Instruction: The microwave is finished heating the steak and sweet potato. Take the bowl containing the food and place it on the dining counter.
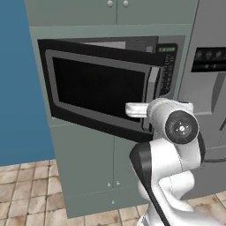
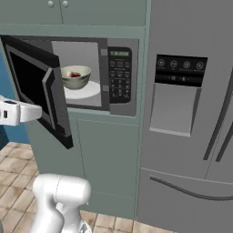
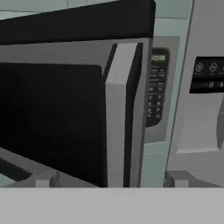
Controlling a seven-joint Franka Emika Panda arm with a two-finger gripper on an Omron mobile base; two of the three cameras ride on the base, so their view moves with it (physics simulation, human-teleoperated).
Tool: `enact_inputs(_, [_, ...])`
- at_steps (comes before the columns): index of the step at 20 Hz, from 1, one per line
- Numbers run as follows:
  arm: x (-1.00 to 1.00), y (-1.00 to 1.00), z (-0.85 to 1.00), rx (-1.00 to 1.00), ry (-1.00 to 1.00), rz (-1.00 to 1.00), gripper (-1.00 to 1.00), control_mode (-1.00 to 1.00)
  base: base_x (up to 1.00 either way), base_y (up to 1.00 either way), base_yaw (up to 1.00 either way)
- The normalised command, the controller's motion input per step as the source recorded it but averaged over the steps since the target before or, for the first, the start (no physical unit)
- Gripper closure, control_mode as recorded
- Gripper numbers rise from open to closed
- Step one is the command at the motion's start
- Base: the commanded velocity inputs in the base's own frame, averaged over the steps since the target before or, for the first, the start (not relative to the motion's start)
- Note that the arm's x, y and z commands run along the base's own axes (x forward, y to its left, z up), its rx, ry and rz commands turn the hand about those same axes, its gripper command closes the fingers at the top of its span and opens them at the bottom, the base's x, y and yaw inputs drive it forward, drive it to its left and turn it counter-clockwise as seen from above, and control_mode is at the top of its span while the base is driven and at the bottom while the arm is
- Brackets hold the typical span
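The microwave (image 2: 119,75) is built into the green cabinet, and its black door (image 1: 99,86) stands swung partly out to the left. Inside, the bowl (image 2: 76,77) sits on a flat white plate (image 2: 86,92), and a small reddish bit of food shows in the bowl. In the hand view my gripper (image 3: 110,181) is open, one fingertip (image 3: 43,181) far to each side of the door's grey vertical handle (image 3: 117,113) without touching it. My white hand (image 2: 18,113) reaches in from the left toward the door's outer face. The dining counter is out of view.
A grey fridge (image 2: 191,136) with a black dispenser panel (image 2: 179,68) stands just right of the microwave. Green cabinet doors (image 2: 107,159) lie below it, over a tiled floor (image 1: 26,194). A blue wall (image 1: 17,88) is to the left.
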Motion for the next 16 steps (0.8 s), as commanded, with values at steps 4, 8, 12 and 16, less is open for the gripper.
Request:
enact_inputs(4, [-1.00,-0.86,-0.31,0.12,0.00,0.06,-1.00,-1.00,0.00,0.00,0.00])
enact_inputs(8, [-0.91,-1.00,0.00,0.36,0.00,0.12,-1.00,-1.00,0.00,0.00,0.00])
enact_inputs(12, [-0.31,-1.00,0.00,0.49,0.01,0.12,-1.00,-1.00,0.00,0.00,0.00])
enact_inputs(16, [0.35,-0.99,-0.10,0.58,0.22,0.15,-1.00,-1.00,0.00,0.00,0.00])
